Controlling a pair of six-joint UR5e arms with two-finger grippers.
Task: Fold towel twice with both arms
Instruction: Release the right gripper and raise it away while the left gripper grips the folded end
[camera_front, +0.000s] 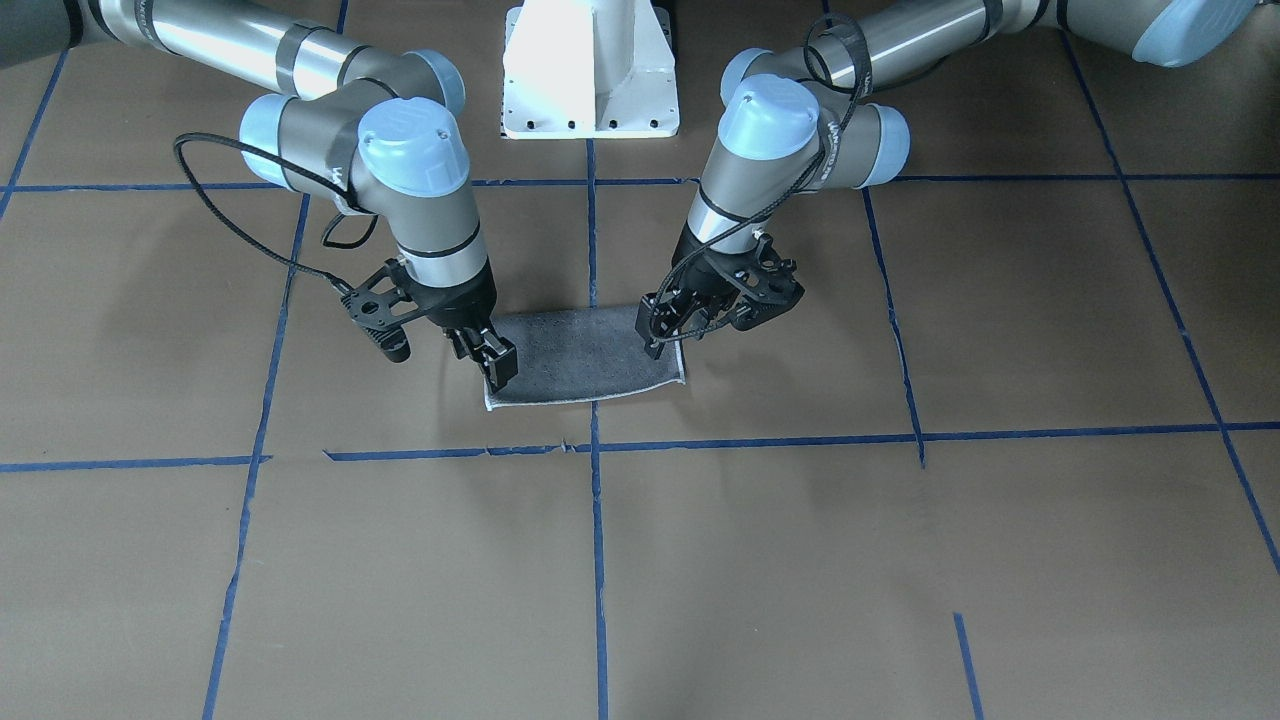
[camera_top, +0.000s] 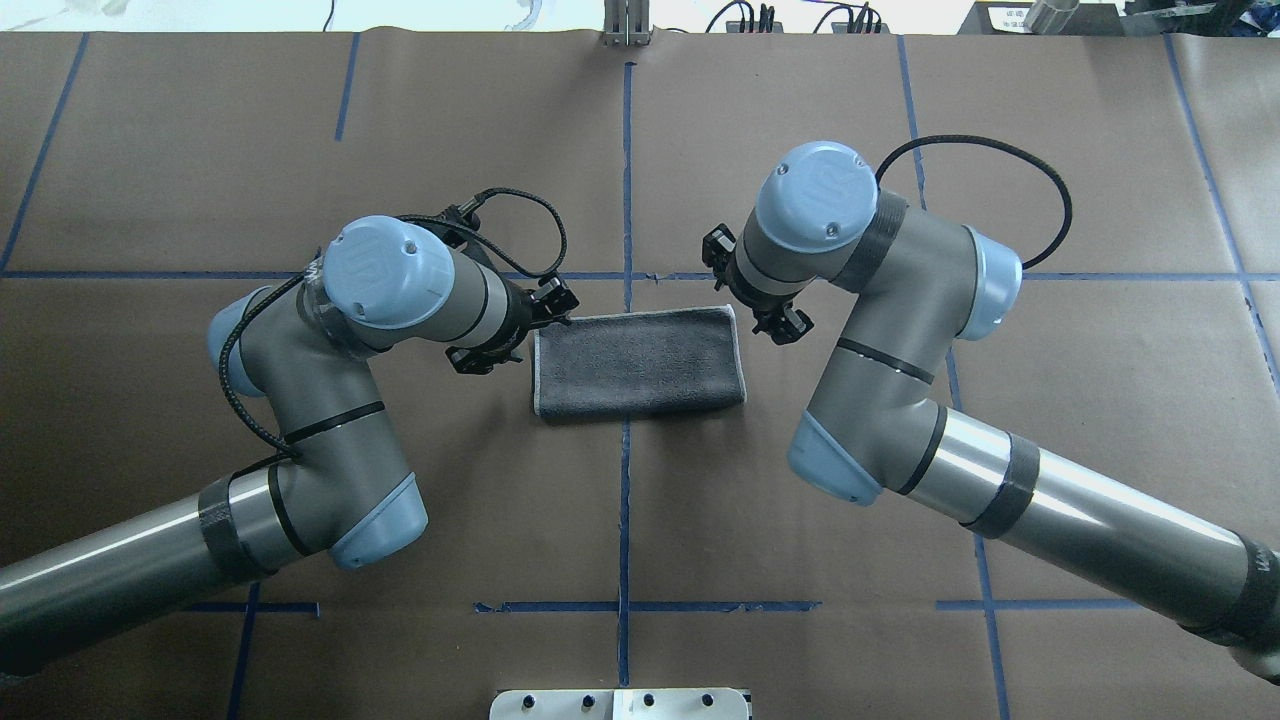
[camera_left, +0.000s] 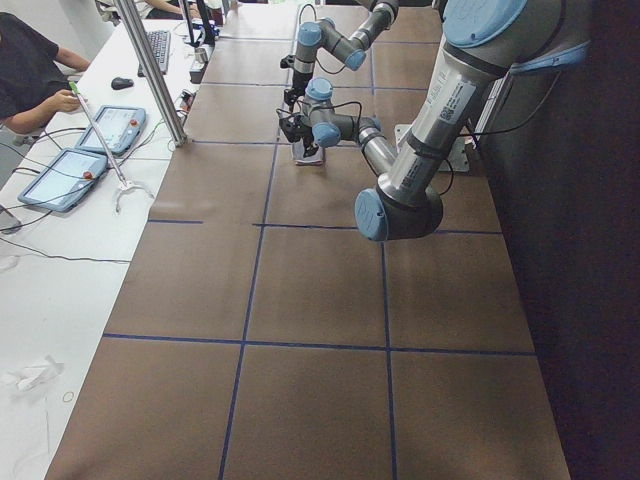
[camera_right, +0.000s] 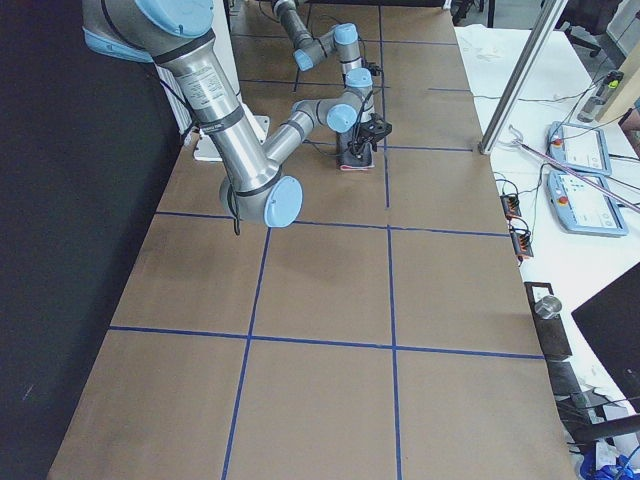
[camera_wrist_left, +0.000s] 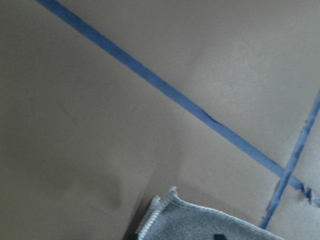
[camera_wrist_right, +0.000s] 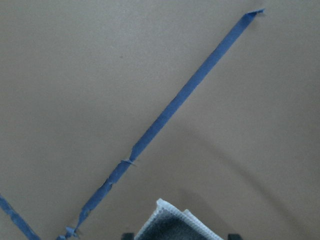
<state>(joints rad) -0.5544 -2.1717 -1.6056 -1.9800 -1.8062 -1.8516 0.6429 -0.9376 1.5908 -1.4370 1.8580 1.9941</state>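
- Your towel (camera_top: 640, 362) lies folded, grey face up, across the blue tape line (camera_top: 625, 520) mid-table.
- Left gripper (camera_front: 668, 335): its wrist view cuts the fingertips to dark slivers, spread either side of a towel corner.
- Right gripper (camera_front: 497, 368): likewise spread at the opposite end.
- Overhead, both show past the wrists.

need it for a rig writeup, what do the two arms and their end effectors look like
The silver-grey tubular left arm and matching right arm have dark bands and rounded light blue joint caps with a faint emblem. The black two-finger left end effector and right end effector sit on open-framed black mounts. A black braided cable loops along each wrist.
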